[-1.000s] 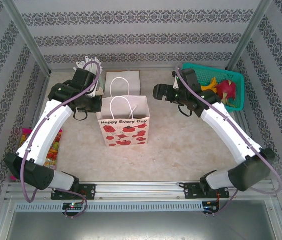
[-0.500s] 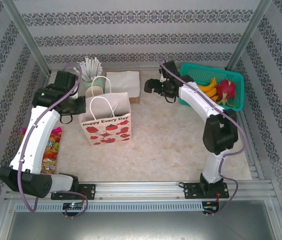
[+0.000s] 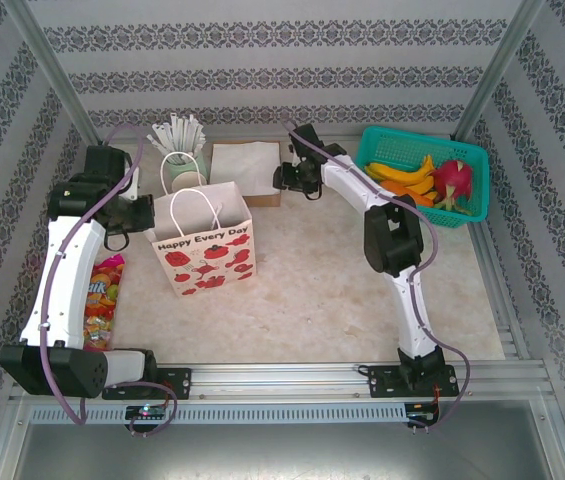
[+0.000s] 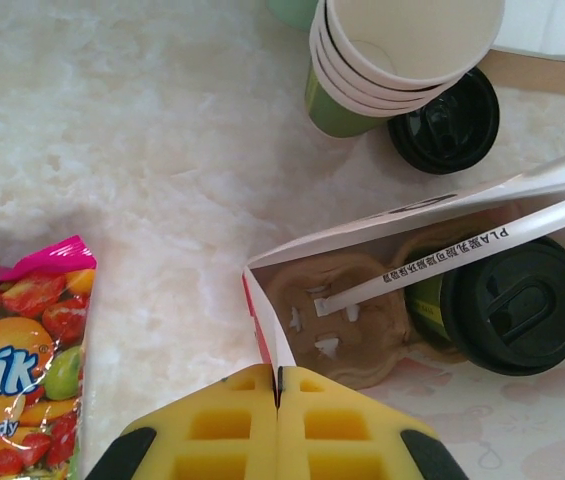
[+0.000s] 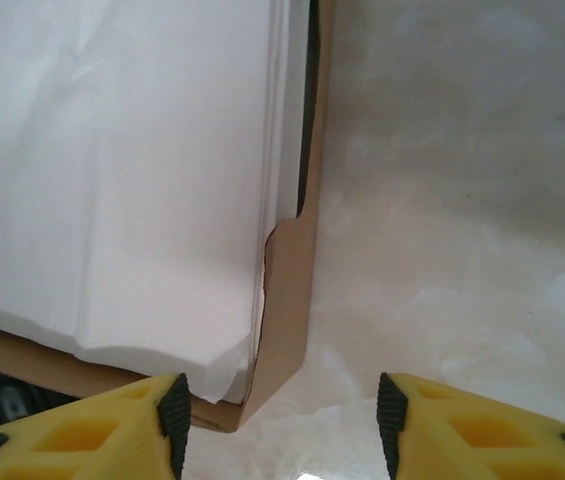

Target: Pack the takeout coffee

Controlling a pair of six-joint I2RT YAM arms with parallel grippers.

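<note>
- Near left, flat on the pale marbled table [image 3: 342, 290]: pink plastic candy packet printed with fruit [image 3: 102, 300].
- Just right of it, upright and open-topped: white paper gift bag with red poppies and cord handles [image 3: 207, 250].
- Left gripper [image 4: 278, 385]: clenched on the gift bag's left rim, with the paper pinched between yellow fingers pressed together.
- Takeout coffee [image 4: 517, 305], a small dark olive-green paper cup with a round black plastic lid: down inside the gift bag, towards its right side, under a white paper-wrapped stick [image 4: 462, 252] that slants across it.
- Just beyond the gift bag: stack of green paper cups with white insides [image 4: 402, 40], and touching it on the right a loose black plastic lid [image 4: 447, 120].
- Far left, near the wall: green holder of white sticks [image 3: 182, 160].
- Right of that: stack of white paper napkins [image 5: 112, 180] in a shallow brown cardboard tray [image 5: 292, 300].
- Right gripper [image 5: 282, 400]: released, yellow fingers apart at the tray's right edge.
- Far right: teal plastic mesh basket [image 3: 402, 150] holding yellow bananas [image 3: 407, 178] and a pink dragon fruit [image 3: 452, 180].
</note>
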